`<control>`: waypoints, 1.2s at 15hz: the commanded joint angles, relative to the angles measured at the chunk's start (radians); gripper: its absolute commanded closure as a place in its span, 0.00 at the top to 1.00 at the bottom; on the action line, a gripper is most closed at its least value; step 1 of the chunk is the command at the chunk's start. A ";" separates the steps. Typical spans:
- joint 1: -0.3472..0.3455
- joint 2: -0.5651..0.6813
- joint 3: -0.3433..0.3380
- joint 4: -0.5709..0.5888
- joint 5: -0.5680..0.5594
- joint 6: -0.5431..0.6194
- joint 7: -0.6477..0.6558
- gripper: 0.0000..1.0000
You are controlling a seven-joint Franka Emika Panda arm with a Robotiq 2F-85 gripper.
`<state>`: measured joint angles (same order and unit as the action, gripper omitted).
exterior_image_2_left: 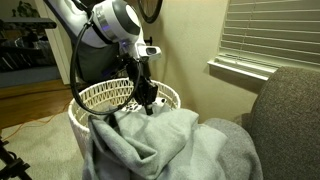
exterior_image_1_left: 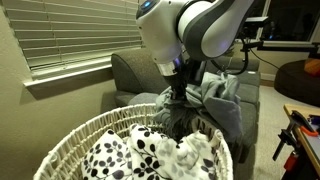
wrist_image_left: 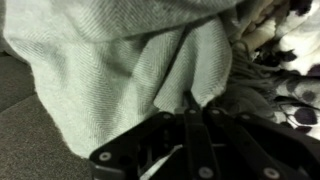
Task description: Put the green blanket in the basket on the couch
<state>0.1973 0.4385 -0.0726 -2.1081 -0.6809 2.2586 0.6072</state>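
Green blanket [exterior_image_2_left: 160, 145] is heaped on the couch [exterior_image_2_left: 290, 110], not in the basket yet. Couch first, as the biggest: grey fabric, w/ back cushions + a padded arm showing in an exterior view [exterior_image_1_left: 130, 70]; the seat is mostly buried under the blanket. Blanket next: pale grey-green, loose rumples, no clear long axis, just a wide mound whose near edge seems to reach the basket [exterior_image_2_left: 100, 95] rim. Basket: white wicker, open-weave rim, just beside the couch end; it stands on the carpeted floor. Inside lies a spotted cloth [exterior_image_1_left: 130, 155], white w/ black dots, so it's partly full already.

Gripper [exterior_image_2_left: 147, 100] is the smallest thing & the crux. It points down at the basket-side edge of the blanket, jaws clenched on a pleat of it. Only one arm, so no choice there. Key relation: the blanket's bulk lies on the gripper's couch side and the basket opening is right on its other side. I'd judge the next move is a lift + short carry over the rim, w/ most of the fabric trailing.

Views: only the wrist cam shows the pinch, fingers [wrist_image_left: 186, 130] together w/ a fold bunched at the tips. The basket's inside shows well in just one exterior view; the view w/ the whole mound gives only a glimpse of it.
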 commanded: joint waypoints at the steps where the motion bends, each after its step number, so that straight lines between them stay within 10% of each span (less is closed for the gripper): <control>1: 0.012 -0.096 -0.018 -0.078 -0.049 -0.031 0.062 0.01; 18: -0.109 -0.196 -0.033 -0.201 -0.097 -0.051 0.170 0.01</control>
<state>0.1068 0.2925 -0.0942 -2.2618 -0.7503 2.2124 0.7341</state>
